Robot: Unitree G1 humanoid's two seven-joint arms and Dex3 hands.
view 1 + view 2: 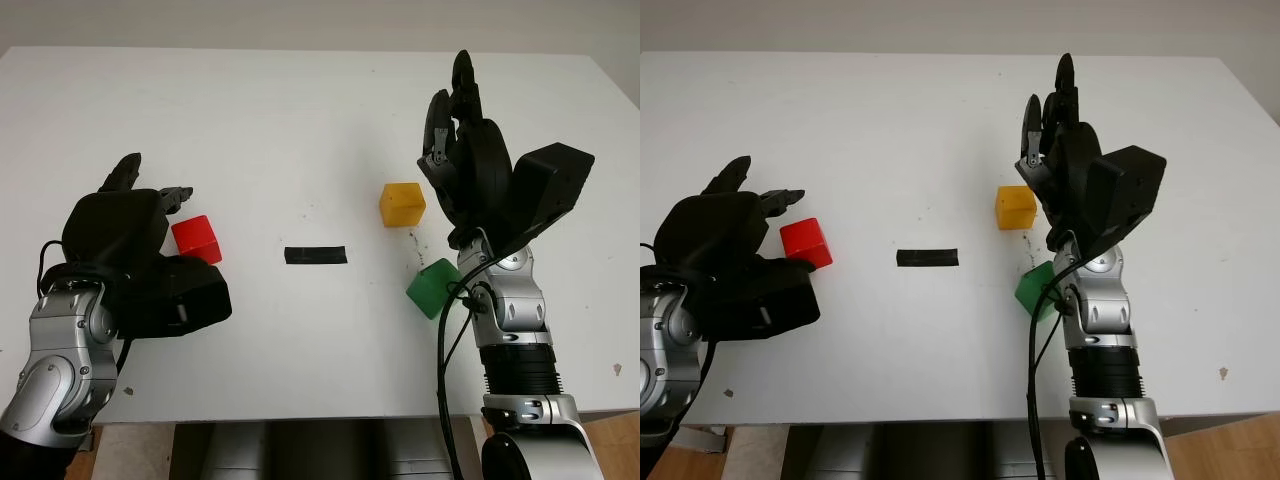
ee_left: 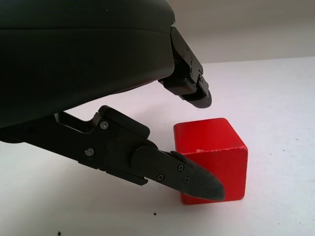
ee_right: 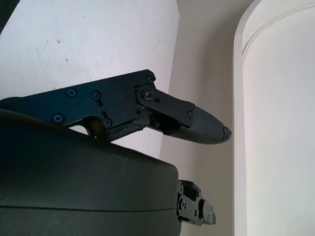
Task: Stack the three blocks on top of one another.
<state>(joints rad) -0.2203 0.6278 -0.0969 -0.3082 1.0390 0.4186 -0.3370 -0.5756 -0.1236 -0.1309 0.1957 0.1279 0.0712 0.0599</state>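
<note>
A red block (image 1: 196, 238) sits on the white table (image 1: 300, 120) at the left. My left hand (image 1: 158, 180) is open right beside it; in the left wrist view one finger (image 2: 187, 172) reaches across the front of the red block (image 2: 211, 152) and another hangs just above it, without a grip. A yellow block (image 1: 402, 203) lies right of centre. Nearer to me is a green block (image 1: 432, 287), partly hidden behind my right forearm. My right hand (image 1: 452, 85) is raised above the table beside the yellow block, open and holding nothing, fingers (image 3: 197, 128) pointing away.
A short strip of black tape (image 1: 316, 255) marks the middle of the table, between the red block and the other two. The table's front edge runs just behind both forearms.
</note>
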